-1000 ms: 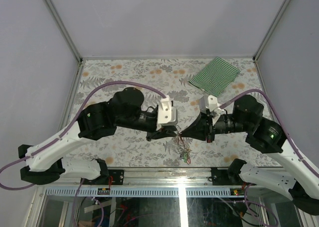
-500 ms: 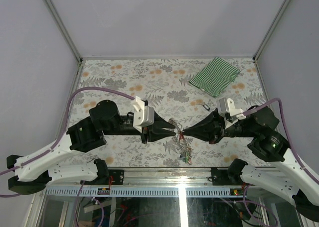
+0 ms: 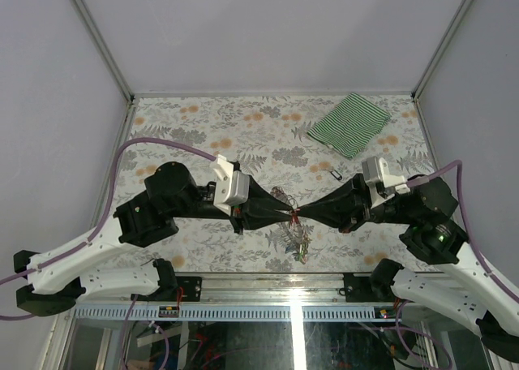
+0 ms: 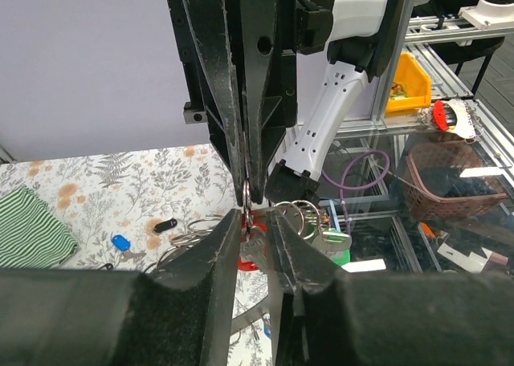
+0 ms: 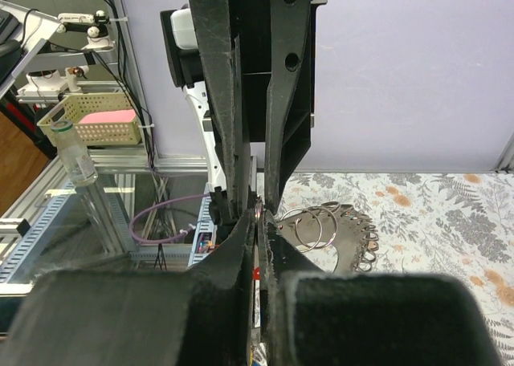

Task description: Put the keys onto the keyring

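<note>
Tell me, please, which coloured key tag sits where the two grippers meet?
The red tag, right at the left gripper; the blue tag and the black tag lie on the table farther off.

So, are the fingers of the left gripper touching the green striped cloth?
Apart. The top view shows the left gripper near the middle front of the table, while the green striped cloth lies at the far right, with bare table between.

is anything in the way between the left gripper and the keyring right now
Nothing visible does. The left gripper and right gripper meet tip to tip above the table, both pinching at the keyring with its keys dangling below. The striped cloth lies far off at the back.
</note>
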